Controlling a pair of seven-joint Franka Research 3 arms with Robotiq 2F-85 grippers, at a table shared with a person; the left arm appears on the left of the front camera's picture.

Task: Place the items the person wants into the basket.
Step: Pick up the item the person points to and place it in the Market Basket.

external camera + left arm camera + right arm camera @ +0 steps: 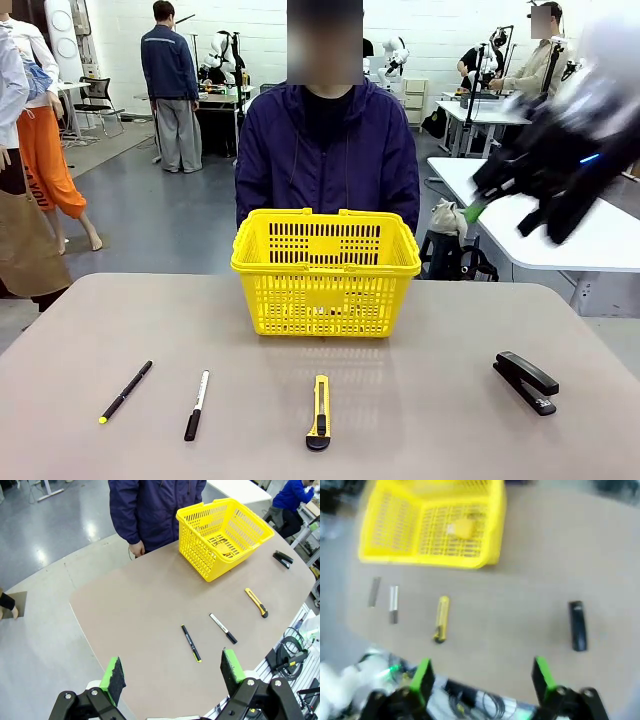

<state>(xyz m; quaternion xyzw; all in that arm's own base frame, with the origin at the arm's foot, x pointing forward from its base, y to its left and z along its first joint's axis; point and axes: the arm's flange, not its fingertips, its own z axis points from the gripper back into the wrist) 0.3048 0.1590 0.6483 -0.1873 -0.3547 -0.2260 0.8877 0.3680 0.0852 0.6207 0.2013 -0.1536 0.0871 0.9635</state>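
Nothing written on the bench items can be read in any view. The slim black pen with a yellow tip [191, 643], lying on the grey-brown bench [140, 610], has what may be a thin line of pale print along its barrel, too small to make out. The white-and-black marker [223, 628] near it shows small dark marks on its white barrel, also illegible. The bright yellow plastic lattice basket [220, 535], the slim yellow-and-black utility knife [256, 602] and the black stapler [282, 559] show no legible label.

A lab hall; white workbenches [600, 250] on a glossy grey floor [170, 215], people [168, 80] working behind.
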